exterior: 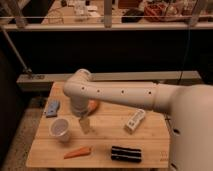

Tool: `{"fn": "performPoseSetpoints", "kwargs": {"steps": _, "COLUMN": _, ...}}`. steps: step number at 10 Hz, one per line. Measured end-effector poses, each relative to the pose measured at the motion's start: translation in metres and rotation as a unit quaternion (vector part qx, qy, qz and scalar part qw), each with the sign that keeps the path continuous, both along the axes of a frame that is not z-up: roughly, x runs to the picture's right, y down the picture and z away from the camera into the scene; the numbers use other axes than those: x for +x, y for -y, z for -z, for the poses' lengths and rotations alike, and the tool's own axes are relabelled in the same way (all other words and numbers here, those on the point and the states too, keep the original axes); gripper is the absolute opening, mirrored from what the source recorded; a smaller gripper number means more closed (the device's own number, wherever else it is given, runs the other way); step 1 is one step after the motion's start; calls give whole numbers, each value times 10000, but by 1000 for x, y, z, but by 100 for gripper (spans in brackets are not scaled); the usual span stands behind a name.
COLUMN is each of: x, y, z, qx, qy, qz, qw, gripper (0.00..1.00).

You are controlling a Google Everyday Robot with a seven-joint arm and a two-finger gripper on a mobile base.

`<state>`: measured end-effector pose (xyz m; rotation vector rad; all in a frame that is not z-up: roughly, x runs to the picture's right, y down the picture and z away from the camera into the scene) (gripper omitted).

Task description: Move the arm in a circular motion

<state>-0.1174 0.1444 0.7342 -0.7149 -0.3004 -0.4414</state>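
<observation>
The arm [125, 95], a thick white tube with small dark dots, reaches from the right edge across the wooden table [150, 145] to its left half. It bends down at an elbow near the table's back left. Its narrow pale-yellowish tip, the gripper [85, 125], hangs well above the table, right of a white paper cup [60, 130]. Nothing appears to be held.
An orange carrot [77, 152] lies at the front left, a black flat object [126, 153] at the front middle, a small white bottle [135, 121] to the right. A blue cloth [52, 107] sits at the left edge. An orange bowl [93, 105] is mostly hidden behind the arm.
</observation>
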Motion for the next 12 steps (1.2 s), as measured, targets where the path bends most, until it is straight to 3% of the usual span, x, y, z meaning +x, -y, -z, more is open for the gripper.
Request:
{"fn": "performPoseSetpoints", "kwargs": {"steps": 4, "x": 32, "y": 68, "z": -73, "qx": 294, "qy": -383, "qz": -215, "qw": 9986, "gripper": 80}}
{"fn": "performPoseSetpoints", "kwargs": {"steps": 6, "x": 74, "y": 107, "z": -104, "qx": 523, "qy": -821, "qz": -434, "qw": 9943, "gripper": 80}}
{"fn": "performPoseSetpoints", "kwargs": {"steps": 8, "x": 129, "y": 141, "z": -122, "qx": 760, "qy": -1406, "qz": -682, "qw": 9848, "gripper": 80}}
{"fn": "performPoseSetpoints", "kwargs": {"steps": 10, "x": 173, "y": 152, "z": -126, "qx": 867, "qy": -1856, "qz": -877, "qw": 9748, "gripper": 80}}
{"fn": "performPoseSetpoints", "kwargs": {"steps": 12, "x": 224, "y": 151, "z": -117, "qx": 975, "qy": -2347, "qz": -1095, "qw": 9610, "gripper": 80}}
